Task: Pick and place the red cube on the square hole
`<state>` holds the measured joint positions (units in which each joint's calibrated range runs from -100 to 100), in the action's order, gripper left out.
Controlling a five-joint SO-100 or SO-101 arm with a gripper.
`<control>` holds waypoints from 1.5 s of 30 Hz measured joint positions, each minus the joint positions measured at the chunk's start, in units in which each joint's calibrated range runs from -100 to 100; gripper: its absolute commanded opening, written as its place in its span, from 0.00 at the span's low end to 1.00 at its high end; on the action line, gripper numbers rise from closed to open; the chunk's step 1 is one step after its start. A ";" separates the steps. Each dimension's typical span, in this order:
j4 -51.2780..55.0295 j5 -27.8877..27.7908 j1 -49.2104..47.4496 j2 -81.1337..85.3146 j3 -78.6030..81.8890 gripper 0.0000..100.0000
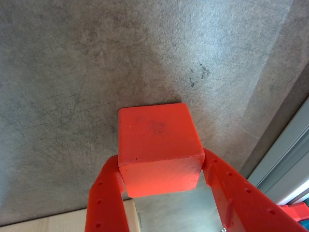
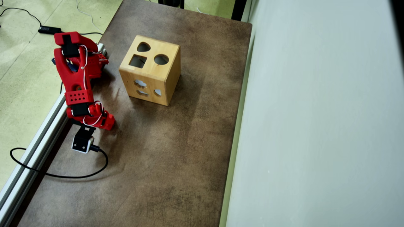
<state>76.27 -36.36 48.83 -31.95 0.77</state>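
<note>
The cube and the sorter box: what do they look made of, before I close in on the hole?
The cube, held between the jaws, looks like painted wood: matte red, crisp edges, small scuffs and specks; plastic can't be ruled out. The box looks like pale varnished wood, with visible grain and a soft sheen around its square hole.

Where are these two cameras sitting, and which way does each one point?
Wrist view: rides on the arm just behind the gripper, looking past its red fingers at the red cube held between them and the grey-brown table.
Overhead view: fixed above, looking down on the table, the wooden box with its square hole, and the whole red arm.
Shared: the table and the arm; the cube shows only in the wrist view.
</note>
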 measured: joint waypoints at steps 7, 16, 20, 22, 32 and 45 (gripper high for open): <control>0.00 0.00 0.00 0.00 0.00 0.02; 0.00 0.00 0.00 0.00 0.00 0.02; 0.00 0.00 0.00 0.00 0.00 0.02; 0.00 0.00 0.00 0.00 0.00 0.02; 0.00 0.00 0.00 0.00 0.00 0.02; 0.32 0.00 0.00 0.68 0.00 0.02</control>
<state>76.59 -36.36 48.83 -31.27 0.77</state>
